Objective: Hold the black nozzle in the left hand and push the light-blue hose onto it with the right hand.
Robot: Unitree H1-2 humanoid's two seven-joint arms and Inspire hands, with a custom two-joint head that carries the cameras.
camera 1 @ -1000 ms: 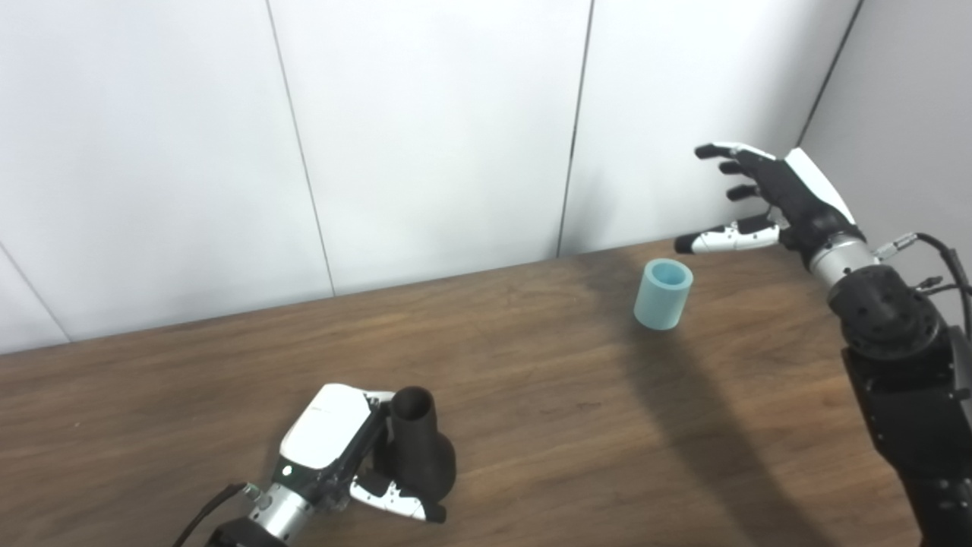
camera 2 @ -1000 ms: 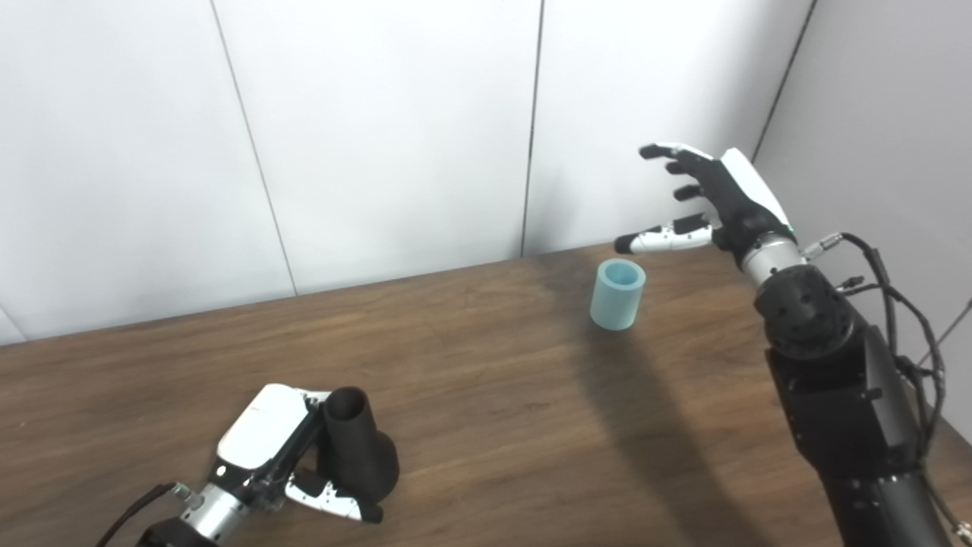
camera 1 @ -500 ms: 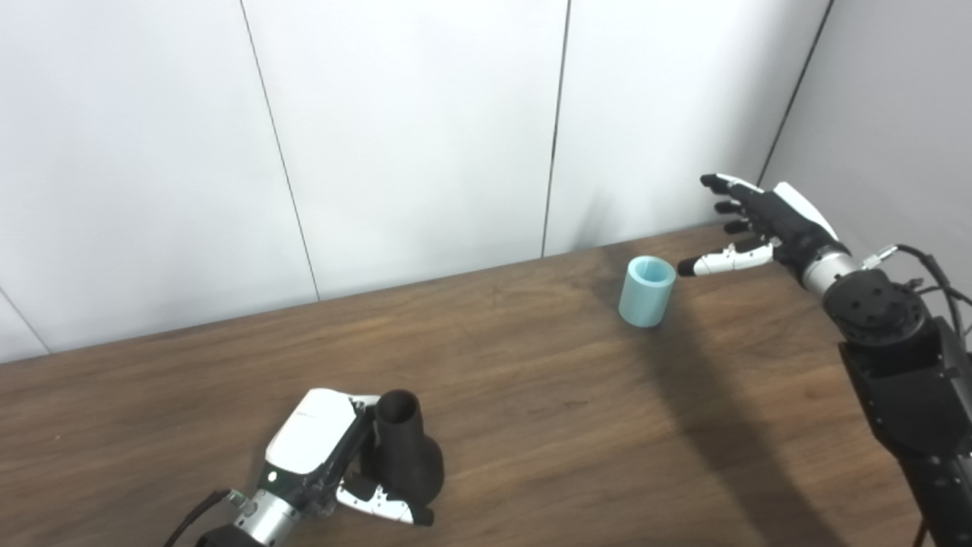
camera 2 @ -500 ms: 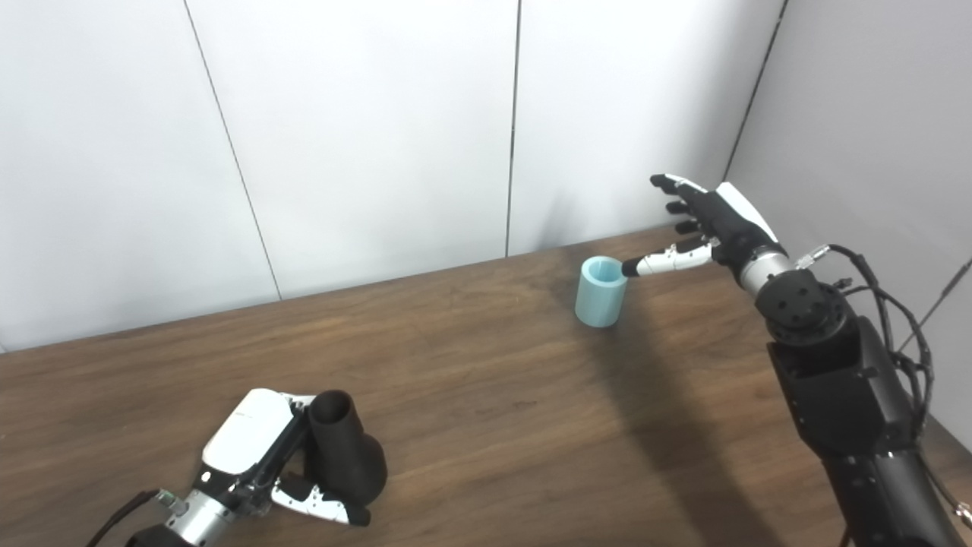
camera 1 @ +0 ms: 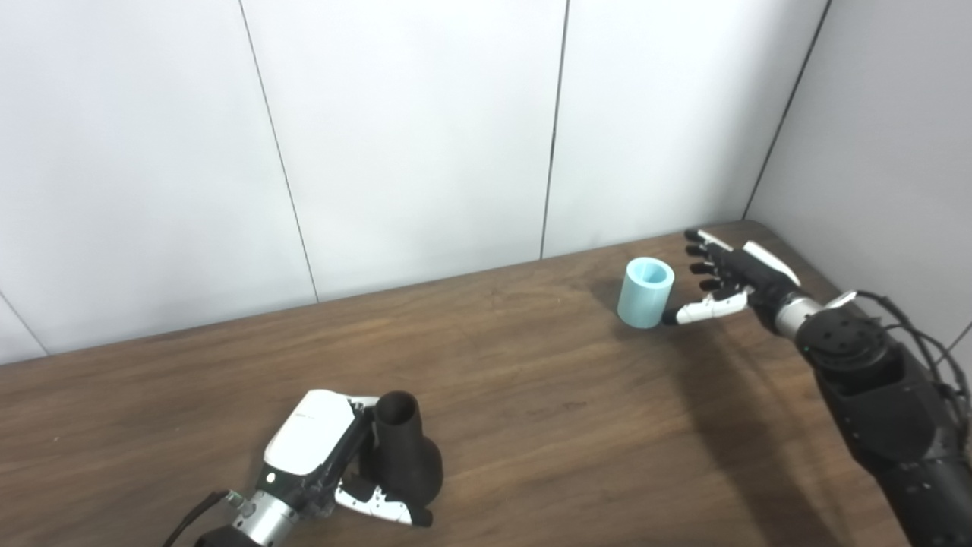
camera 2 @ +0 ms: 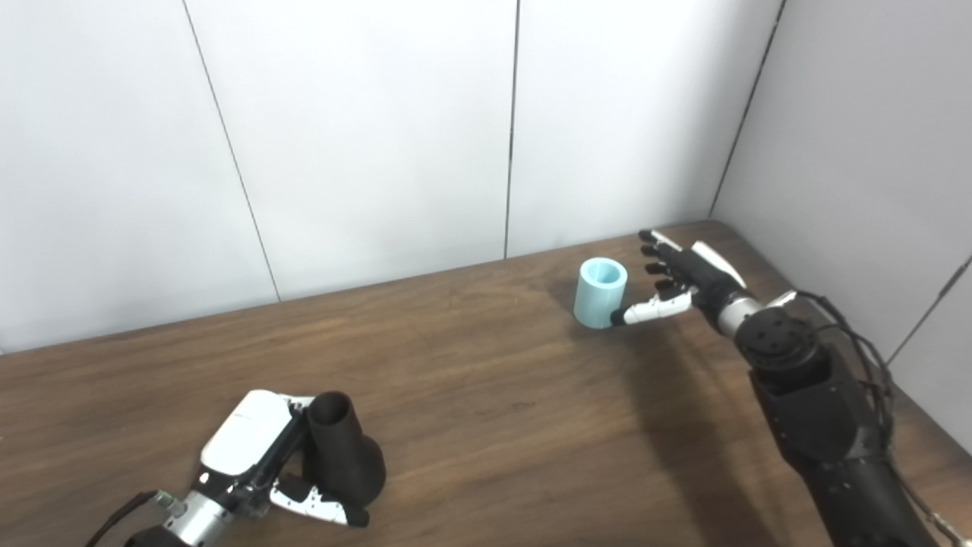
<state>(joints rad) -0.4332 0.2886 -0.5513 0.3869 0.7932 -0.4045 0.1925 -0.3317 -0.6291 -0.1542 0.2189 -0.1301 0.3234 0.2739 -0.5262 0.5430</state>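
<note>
Item 1: left robot hand [camera 1: 323,456]. It sits low at the near side of the worktop [camera 1: 531,395], fingers and thumb wrapped around the black nozzle [camera 1: 402,460]. I see the white back of the hand turned up and the thumb curled under the flared base.

Item 2: black nozzle. Upright in my left robot hand, narrow open mouth at the top, wide base at or just above the worktop; I cannot tell whether it touches the wood. Bare worktop lies all around this hand, out to the far wall panels [camera 1: 410,137] and across to the other hand.

Item 3: right robot hand [camera 1: 729,281]. Fingers spread, holding nothing. It hangs low over the far right corner of the worktop, palm turned toward the hose. The thumb tip reaches the lower side of the hose; whether it touches I cannot tell. The other fingers stand just apart from the hose wall.

Item 4: light-blue hose [camera 1: 645,292]. A short tube standing upright on the worktop, open end up, just beside my right robot hand on its palm side. It is well apart from the left robot hand and the nozzle.

Item 5: edges. The far worktop edge meets the wall just beyond the right robot hand; the side wall [camera 1: 896,152] closes in behind that hand, leaving little room there.
</note>
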